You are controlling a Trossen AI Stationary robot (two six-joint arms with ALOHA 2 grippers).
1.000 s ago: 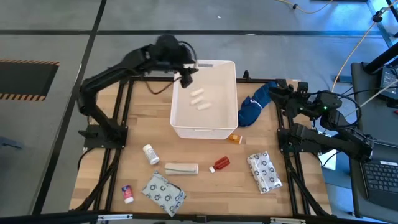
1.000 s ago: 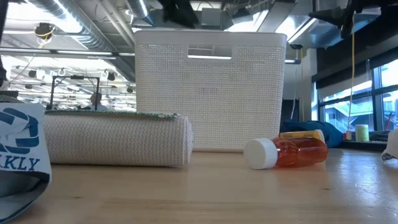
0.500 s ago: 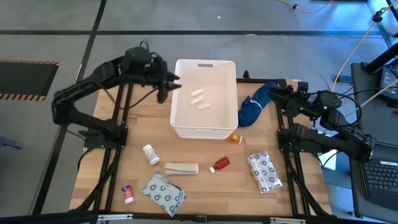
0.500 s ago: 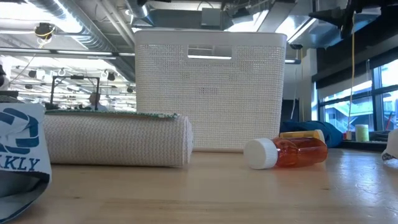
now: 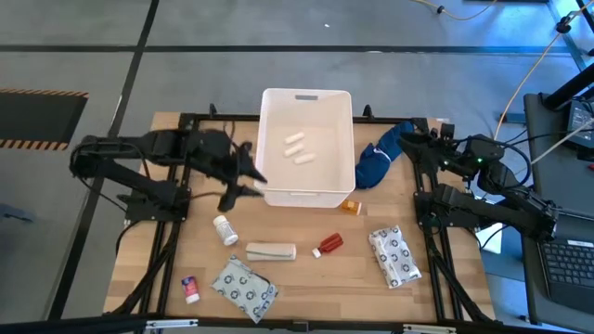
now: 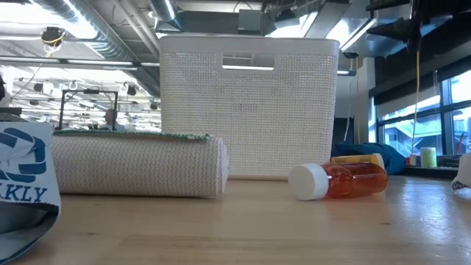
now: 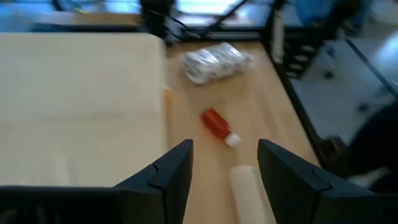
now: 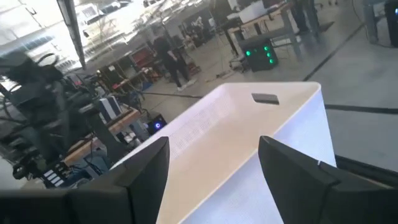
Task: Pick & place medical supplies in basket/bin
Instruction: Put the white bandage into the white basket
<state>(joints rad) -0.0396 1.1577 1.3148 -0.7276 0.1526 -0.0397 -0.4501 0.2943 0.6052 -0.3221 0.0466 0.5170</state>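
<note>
The white tub [image 5: 307,144] stands at the 12 o'clock side of the table [image 5: 297,269], its handle slot facing the low camera, with 3 small white tubes [image 5: 296,148] lying inside it. The left gripper [image 5: 243,178] hangs just off the tub's near left corner, at about 9 o'clock from centre, fingers apart with nothing between them. The right gripper [image 5: 408,135] waits at about 2 o'clock beside the dark blue cloth bundle [image 5: 376,160], fingers spread and empty.

Outside the tub lie the other supplies: a white pill bottle [image 5: 225,229] at 8 o'clock, a beige bandage roll [image 5: 271,250] at 6 o'clock, a red vial [image 5: 328,245] just right of the roll, an orange vial [image 5: 350,206] touching or nearly touching the tub's near right corner, 1 dotted packet [image 5: 393,255] at 4 o'clock, another dotted packet [image 5: 244,287] at 7 o'clock, and a small red-and-white tube [image 5: 190,289] left of it.
</note>
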